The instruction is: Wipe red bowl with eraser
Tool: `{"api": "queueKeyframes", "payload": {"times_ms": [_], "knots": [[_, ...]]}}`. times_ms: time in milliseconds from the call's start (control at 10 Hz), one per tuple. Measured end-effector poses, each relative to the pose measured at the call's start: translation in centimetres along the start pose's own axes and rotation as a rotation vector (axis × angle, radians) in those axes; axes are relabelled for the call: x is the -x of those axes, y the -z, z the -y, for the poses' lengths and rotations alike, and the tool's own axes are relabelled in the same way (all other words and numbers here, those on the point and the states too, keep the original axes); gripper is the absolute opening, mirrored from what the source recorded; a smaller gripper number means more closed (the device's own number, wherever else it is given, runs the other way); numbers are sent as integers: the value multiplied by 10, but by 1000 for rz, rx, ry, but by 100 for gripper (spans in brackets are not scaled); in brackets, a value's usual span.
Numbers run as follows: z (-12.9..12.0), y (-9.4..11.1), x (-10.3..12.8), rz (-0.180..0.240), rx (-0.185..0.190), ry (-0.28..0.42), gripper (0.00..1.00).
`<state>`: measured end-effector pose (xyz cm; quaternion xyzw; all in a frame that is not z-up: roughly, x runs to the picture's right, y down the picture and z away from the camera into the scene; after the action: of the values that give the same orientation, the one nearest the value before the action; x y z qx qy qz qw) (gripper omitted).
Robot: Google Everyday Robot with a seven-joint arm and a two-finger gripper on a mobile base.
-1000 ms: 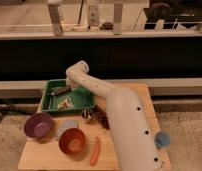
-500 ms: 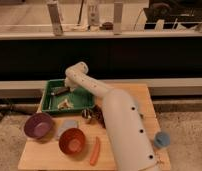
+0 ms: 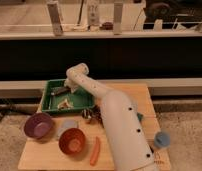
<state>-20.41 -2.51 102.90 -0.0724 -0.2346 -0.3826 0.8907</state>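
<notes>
The red bowl [image 3: 72,141] stands upright near the front of the wooden table [image 3: 144,102], left of my arm. My gripper [image 3: 70,90] is at the end of the white arm, reaching down into the green tray [image 3: 48,98] at the back left, well away from the bowl. A few small dark things [image 3: 89,114] lie beside the arm between tray and bowl. I cannot tell whether one of them is the eraser. The arm hides part of the table's middle.
A purple bowl [image 3: 38,125] and a small pale blue-grey dish [image 3: 67,126] sit left of the red bowl. An orange stick-like object [image 3: 95,151] lies to its right. A blue cup [image 3: 161,140] stands at the right edge. The tray holds a black-handled tool [image 3: 59,91] and a pale object [image 3: 64,103].
The arm's lower body has shifted slightly to the left. The gripper stays over the green tray. The objects have not moved.
</notes>
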Motion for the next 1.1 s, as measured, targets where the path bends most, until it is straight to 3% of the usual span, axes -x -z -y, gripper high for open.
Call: {"api": "queueKeyframes", "payload": {"times_ms": [500, 1100], "knots": [[1, -7, 1, 11, -1, -5, 55], [1, -5, 6, 18, -16, -16, 0]]}}
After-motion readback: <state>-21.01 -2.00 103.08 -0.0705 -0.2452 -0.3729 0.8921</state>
